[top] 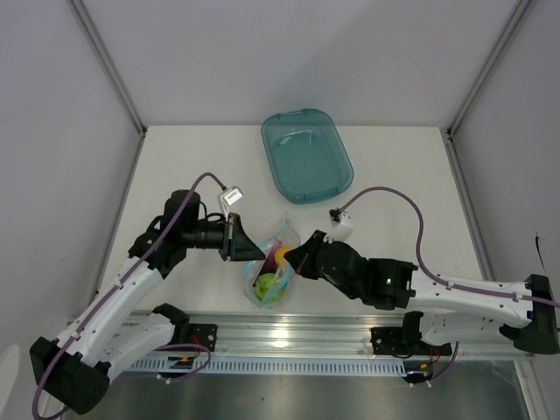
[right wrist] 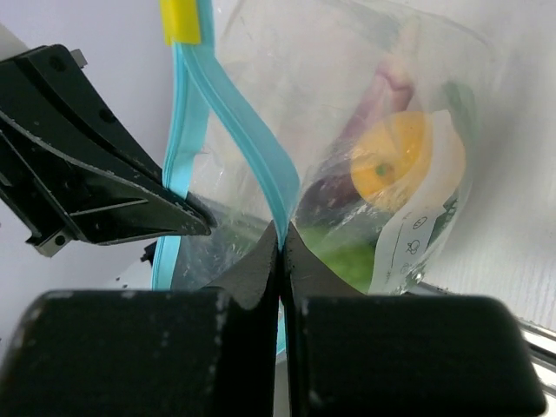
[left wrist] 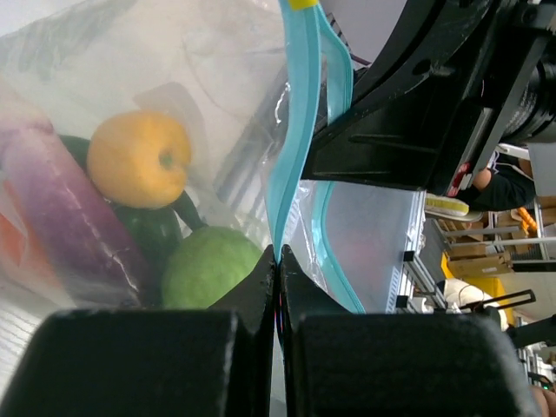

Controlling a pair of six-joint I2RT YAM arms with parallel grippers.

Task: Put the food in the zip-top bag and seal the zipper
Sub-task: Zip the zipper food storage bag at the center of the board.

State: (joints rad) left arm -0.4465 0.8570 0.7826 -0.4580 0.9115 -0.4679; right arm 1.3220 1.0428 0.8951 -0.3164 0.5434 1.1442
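The clear zip-top bag (top: 273, 262) is held up between my two grippers near the table's front edge. The food is inside it: yellow ball (left wrist: 139, 158), purple eggplant (left wrist: 74, 217), light green fruit (left wrist: 213, 265), dark green pepper (left wrist: 152, 230), and an orange-red piece (left wrist: 13, 248). My left gripper (left wrist: 278, 256) is shut on one light blue zipper strip (left wrist: 291, 148). My right gripper (right wrist: 281, 234) is shut on the other strip (right wrist: 252, 148). The two strips stand apart between the grippers and meet at a yellow end tab (right wrist: 180, 17). The yellow ball (right wrist: 395, 161) also shows through the bag in the right wrist view.
A teal translucent tray (top: 306, 155) lies on the table beyond the bag, with nothing in it. The metal rail (top: 289, 337) runs along the near edge under the arms. White walls enclose the table at left, right and back.
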